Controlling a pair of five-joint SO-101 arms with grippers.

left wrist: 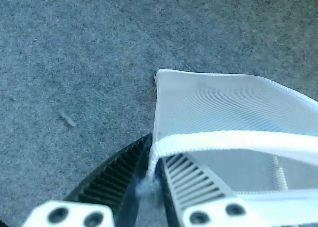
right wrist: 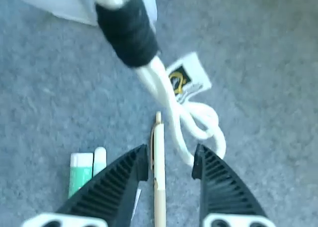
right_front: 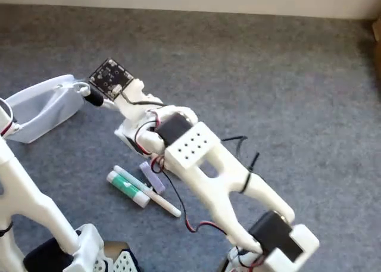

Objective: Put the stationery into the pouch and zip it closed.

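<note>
Now left gripper (left wrist: 151, 160) is clamped on the mesh pouch (left wrist: 223, 108) rim, far left in the high view. Right gripper (right wrist: 170, 155) points down, jaws apart well above the cream pen (right wrist: 159, 192); its long axis runs along the gap, end toward the pouch cord (right wrist: 196, 120).

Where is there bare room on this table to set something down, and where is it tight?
Bare: the far strip of table beyond the pouch, and the right side past the right arm. Tight: the near left, where pen and green stick lie well below the open right claw.
</note>
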